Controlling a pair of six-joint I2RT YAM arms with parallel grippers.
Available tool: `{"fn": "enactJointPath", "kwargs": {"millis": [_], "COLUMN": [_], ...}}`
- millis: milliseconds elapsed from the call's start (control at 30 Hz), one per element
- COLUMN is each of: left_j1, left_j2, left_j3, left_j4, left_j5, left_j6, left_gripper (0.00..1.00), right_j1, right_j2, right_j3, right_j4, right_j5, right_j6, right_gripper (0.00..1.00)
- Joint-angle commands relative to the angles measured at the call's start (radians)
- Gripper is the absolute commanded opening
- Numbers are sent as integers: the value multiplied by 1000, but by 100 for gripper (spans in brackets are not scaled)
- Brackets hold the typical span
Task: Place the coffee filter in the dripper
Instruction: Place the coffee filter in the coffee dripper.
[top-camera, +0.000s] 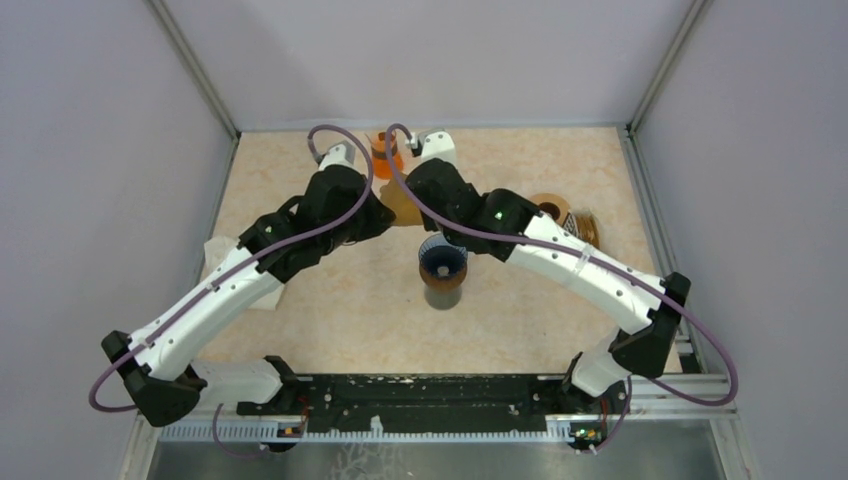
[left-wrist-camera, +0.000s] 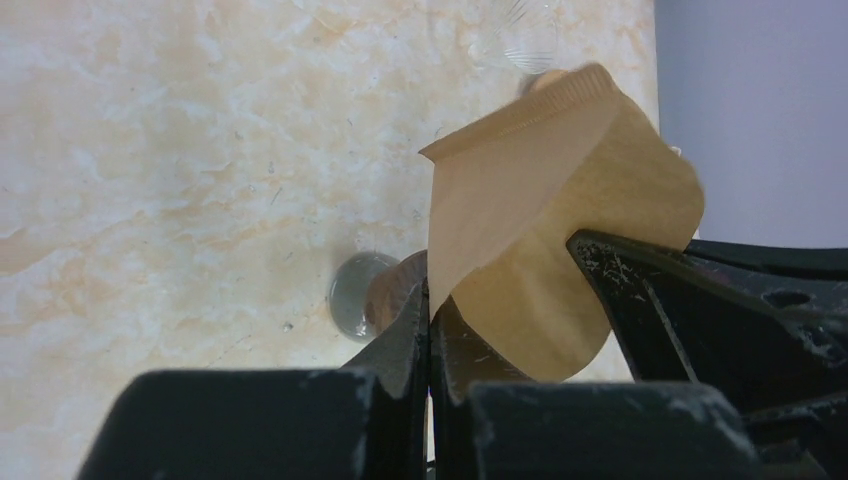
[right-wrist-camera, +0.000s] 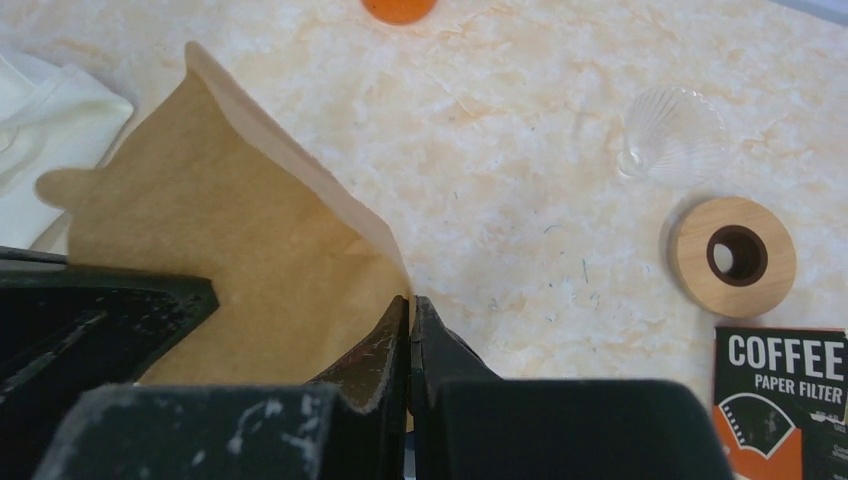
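- My left gripper (left-wrist-camera: 430, 312) has its jaws pressed together, pinching one edge of the brown paper filter (left-wrist-camera: 560, 200).
- My right gripper (right-wrist-camera: 410, 312) is closed as narrow as it goes on the opposite edge of the same filter, so both arms hold it between them.
- I take the wooden ring (right-wrist-camera: 732, 256) as my landmark. The filter sits well to the left of it, partly opened into a pouch and not in anything.
- A glass piece (right-wrist-camera: 672, 135), clear and ribbed, lies just beyond the ring on its far side. It is close to the ring, but I cannot tell whether they touch.
- A box of paper filters (right-wrist-camera: 780, 400) lies just on the near side of the ring.
- An orange cup (top-camera: 385, 158) stands far to the left of the ring and a little farther back.
- A dark cup with a ribbed top (top-camera: 442, 265) stands left of the ring, nearer the arm bases.
- A white cloth (right-wrist-camera: 50, 120) lies farthest left of the ring, past the filter.
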Motion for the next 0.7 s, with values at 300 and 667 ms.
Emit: {"fn": "enactJointPath", "kwargs": {"millis": [300, 667], "left_j1": [-9, -9], "left_j2": [66, 91], "left_j3": [125, 154], "left_j4": [-142, -103], "left_j5": [84, 237], "left_j6": [123, 124], "left_gripper": [0, 0], "right_j1": [-19, -25], "right_j2": [-36, -52], "right_j3": [92, 80], "right_j4": [-111, -105], "right_j5": [-44, -61], "right_j6": [-1, 15], "right_gripper": [0, 20]}}
